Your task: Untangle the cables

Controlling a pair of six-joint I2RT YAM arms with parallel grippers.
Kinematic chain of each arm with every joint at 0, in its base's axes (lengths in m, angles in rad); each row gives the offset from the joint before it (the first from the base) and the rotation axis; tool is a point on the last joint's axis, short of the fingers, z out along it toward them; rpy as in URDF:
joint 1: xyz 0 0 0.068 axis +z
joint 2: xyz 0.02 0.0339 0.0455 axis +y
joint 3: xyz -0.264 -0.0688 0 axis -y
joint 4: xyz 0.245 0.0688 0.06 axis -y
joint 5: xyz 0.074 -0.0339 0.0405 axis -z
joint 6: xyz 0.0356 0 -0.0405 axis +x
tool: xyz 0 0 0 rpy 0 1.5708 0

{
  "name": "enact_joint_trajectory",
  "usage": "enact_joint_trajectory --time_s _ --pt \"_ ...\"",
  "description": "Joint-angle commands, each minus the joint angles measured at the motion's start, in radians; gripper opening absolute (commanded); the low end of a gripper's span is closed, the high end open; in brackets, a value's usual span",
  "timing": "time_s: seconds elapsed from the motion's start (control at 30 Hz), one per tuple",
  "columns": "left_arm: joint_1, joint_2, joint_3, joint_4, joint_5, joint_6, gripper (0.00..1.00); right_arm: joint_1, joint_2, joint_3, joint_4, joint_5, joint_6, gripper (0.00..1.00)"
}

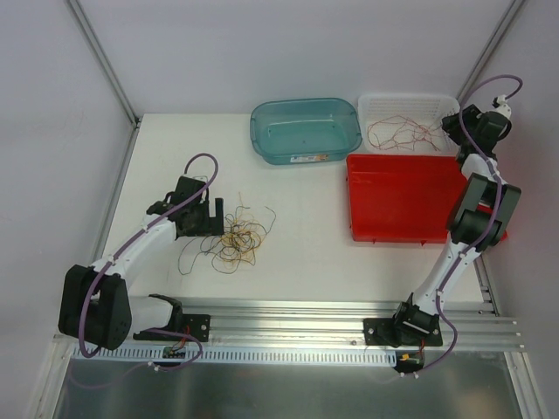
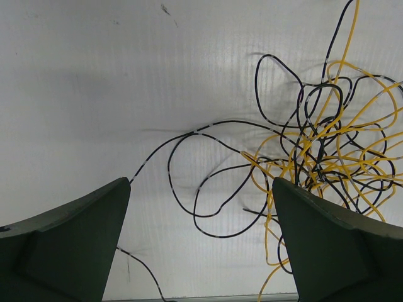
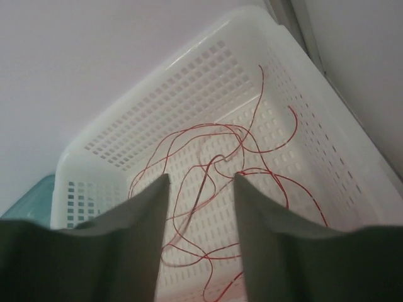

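Two groups of cables: yellow and black cables point(image 2: 327, 157) tangled on the table point(image 2: 94, 75), just beside the left gripper point(image 2: 201, 189), jaws wide apart, gripping nothing; red cable point(image 3: 214, 128) lying loose in the white basket point(image 3: 157, 100); right gripper point(image 3: 201, 179) above it, fingers parted, no wire pinched.

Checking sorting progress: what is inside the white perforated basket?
Inside the white perforated plastic basket lies thin curly red wire; the right hand hides part of its floor.
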Motion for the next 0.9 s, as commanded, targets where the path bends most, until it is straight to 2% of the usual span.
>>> enact_joint_trajectory --time_s 0.0,0.2,0.43,0.47,0.6,0.87 --pt "0.001 0.004 0.033 0.003 -0.005 0.019 0.97 0.007 -0.003 0.058 -0.009 -0.016 -0.002 0.53" --pt "0.001 -0.014 0.036 0.005 0.003 0.014 0.97 0.024 -0.092 0.062 -0.085 0.012 -0.072 0.73" --pt "0.001 -0.073 0.039 0.003 0.027 0.000 0.97 0.111 -0.355 0.058 -0.346 0.092 -0.235 0.93" --pt "0.001 -0.082 0.038 0.003 0.027 -0.001 0.97 0.124 -0.386 0.047 -0.366 0.085 -0.235 0.99" --pt "0.002 -0.138 0.028 0.003 0.021 -0.018 0.98 0.211 -0.566 -0.061 -0.516 0.079 -0.239 0.97" --pt "-0.001 -0.195 0.016 0.009 0.086 -0.038 0.97 0.544 -0.891 -0.316 -0.724 0.107 -0.249 0.97"
